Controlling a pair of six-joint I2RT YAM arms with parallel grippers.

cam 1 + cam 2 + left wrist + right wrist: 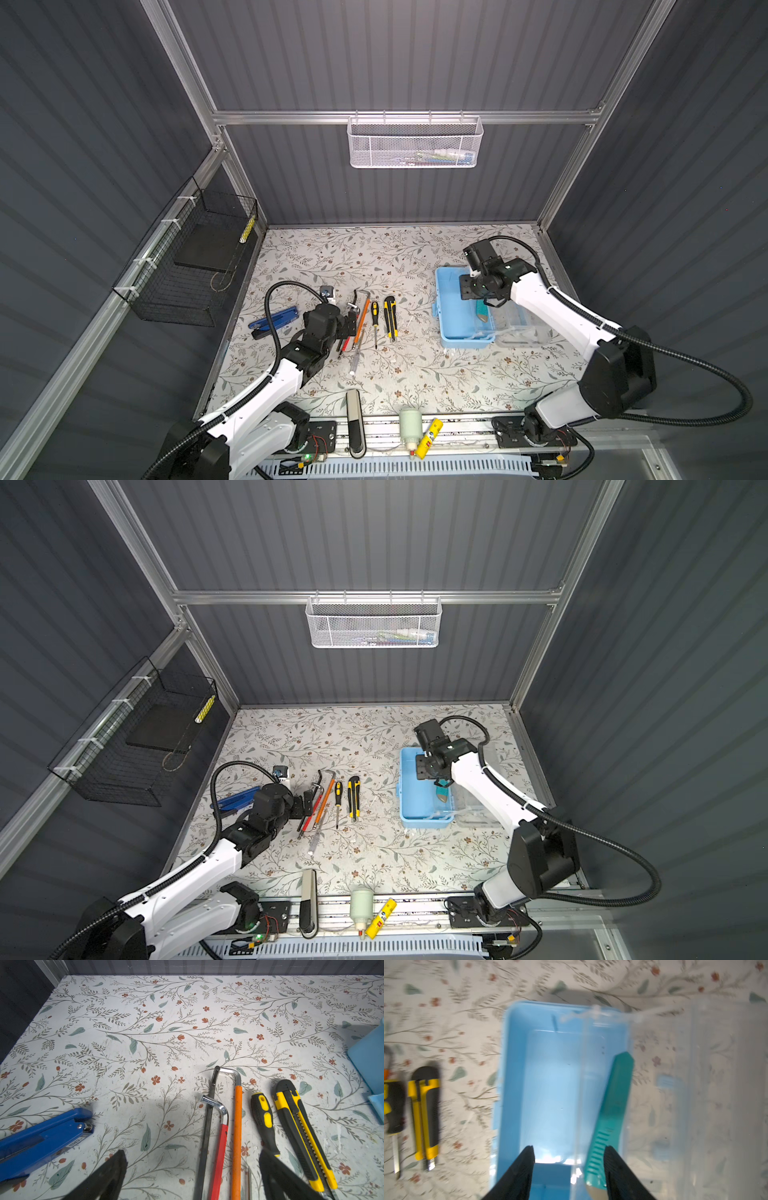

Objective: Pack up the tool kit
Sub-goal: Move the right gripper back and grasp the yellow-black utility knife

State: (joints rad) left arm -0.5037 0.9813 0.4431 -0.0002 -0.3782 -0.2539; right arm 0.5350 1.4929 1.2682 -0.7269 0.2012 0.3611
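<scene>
Item: tool kit (451,307), a light-blue rectangular box, open. It lies at 3 o'clock on the floral counter (374,257), taking the back wall as 12 in both top views. Its long side runs 12 to 6. The clear lid (519,328) is folded flat onto the counter at the box's 3 o'clock side.

Contents: one teal utility knife (610,1109), lying along the lid-side wall of the box.

Right pincer (569,1149): directly above the tool kit, pointing down into it, jaws apart. The teal knife's ribbed end is below one finger (614,1165), not touching it. The other finger stands clear of the knife over the bare box floor, so nothing is clamped.

At 9 o'clock of the kit, apart from it and laid in a row on the counter:
- yellow-and-black utility knife (390,318), nearest the kit
- yellow-and-black screwdriver (375,316)
- orange-sleeved hex key (236,1126)
- red-sleeved hex key (220,1142)
- bare dark hex key (208,1122)

Left pincer (192,1152): above the hex keys, well apart from the tool kit, jaws spread wide and holding nothing.

Further toward 9 o'clock: blue folding tool (274,318), flat on the counter.
</scene>
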